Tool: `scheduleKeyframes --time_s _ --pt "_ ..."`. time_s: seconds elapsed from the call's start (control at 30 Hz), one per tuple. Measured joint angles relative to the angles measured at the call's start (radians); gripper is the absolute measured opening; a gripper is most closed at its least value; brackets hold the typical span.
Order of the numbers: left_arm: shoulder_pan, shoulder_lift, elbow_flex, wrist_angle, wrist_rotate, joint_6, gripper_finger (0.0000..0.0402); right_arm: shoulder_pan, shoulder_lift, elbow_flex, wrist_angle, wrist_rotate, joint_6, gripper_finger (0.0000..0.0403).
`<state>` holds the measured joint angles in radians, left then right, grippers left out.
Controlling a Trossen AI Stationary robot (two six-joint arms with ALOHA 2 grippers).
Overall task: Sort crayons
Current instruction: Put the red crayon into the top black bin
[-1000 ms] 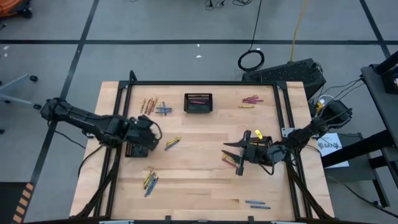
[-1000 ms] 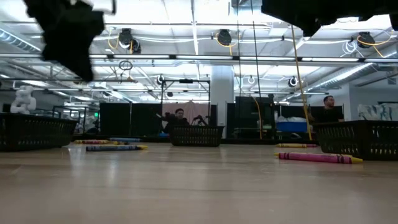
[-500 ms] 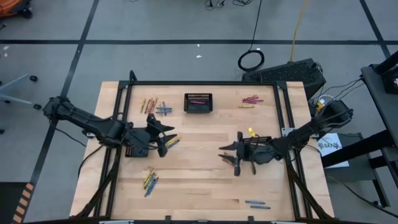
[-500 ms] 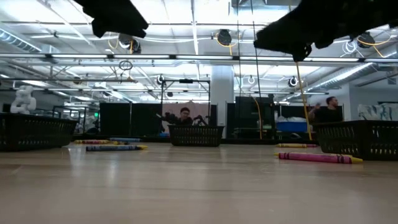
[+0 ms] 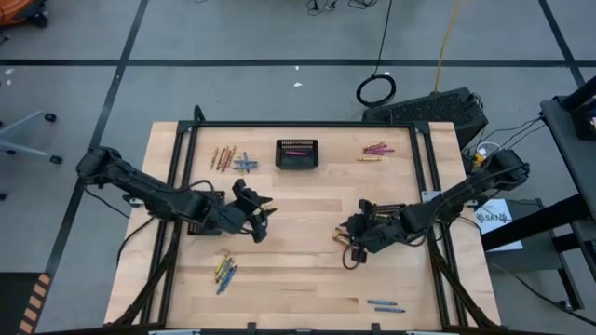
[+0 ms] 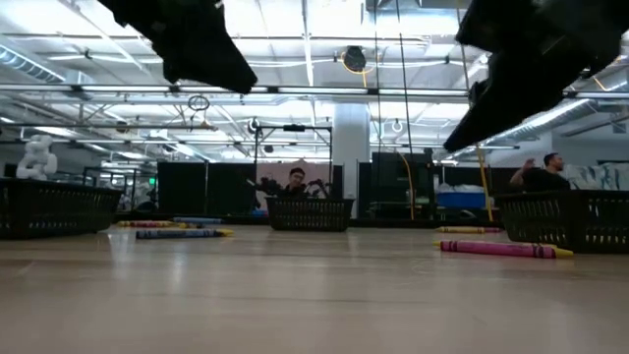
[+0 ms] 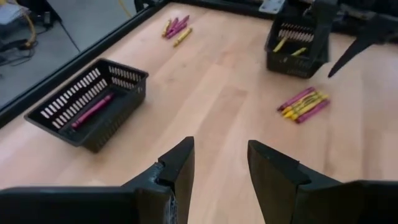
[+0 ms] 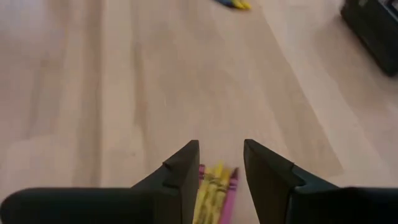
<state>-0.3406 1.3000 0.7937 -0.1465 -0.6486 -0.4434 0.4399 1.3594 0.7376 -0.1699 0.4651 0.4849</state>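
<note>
Crayons lie in small groups on the wooden table: a yellow and pink bunch [image 8: 214, 186] under my right gripper [image 8: 221, 163], which is open and slants down above it with a finger on either side. Another small bunch [image 5: 264, 213] lies by my left gripper [image 5: 260, 223], which is open [image 7: 221, 165] with nothing between its fingers and hangs above the table's middle left. More crayons lie at the far left [image 5: 230, 158], far right [image 5: 375, 149], near left [image 5: 223, 270] and near right [image 5: 384, 304].
A black mesh basket [image 5: 296, 154] stands at the far middle, with a pink crayon [image 7: 92, 111] in it. A second basket [image 7: 293, 50] with yellow crayons stands by the right arm. A black rail frames the table. People stand in the room beyond [image 6: 550, 175].
My left gripper has gone toward the table's right, out over the middle, and has tipped up from pointing down into a forward slant. My right gripper has tipped down over the yellow and pink bunch and sunk a long way. The crayons have not moved.
</note>
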Motion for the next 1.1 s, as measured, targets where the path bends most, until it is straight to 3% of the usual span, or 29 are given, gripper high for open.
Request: scheduleKeyframes --time_s 0.43,0.57,0.8,1.1 --pt "0.020 0.155 -0.018 0.157 -0.037 0.134 0.0148 -0.217 0.107 0.069 -0.009 -0.231 -0.059 0.0114" --pt "0.025 0.167 -0.076 0.259 -0.037 0.162 0.0148 -0.240 0.161 0.094 -0.039 -0.287 -0.072 0.0114" --pt "0.044 0.167 -0.150 0.394 -0.028 0.161 0.0148 -0.270 0.241 0.185 -0.246 -0.291 -0.058 0.0114" --pt "0.046 0.167 -0.161 0.423 -0.011 0.165 0.0148 -0.282 0.363 0.209 -0.276 -0.389 -0.104 0.0114"
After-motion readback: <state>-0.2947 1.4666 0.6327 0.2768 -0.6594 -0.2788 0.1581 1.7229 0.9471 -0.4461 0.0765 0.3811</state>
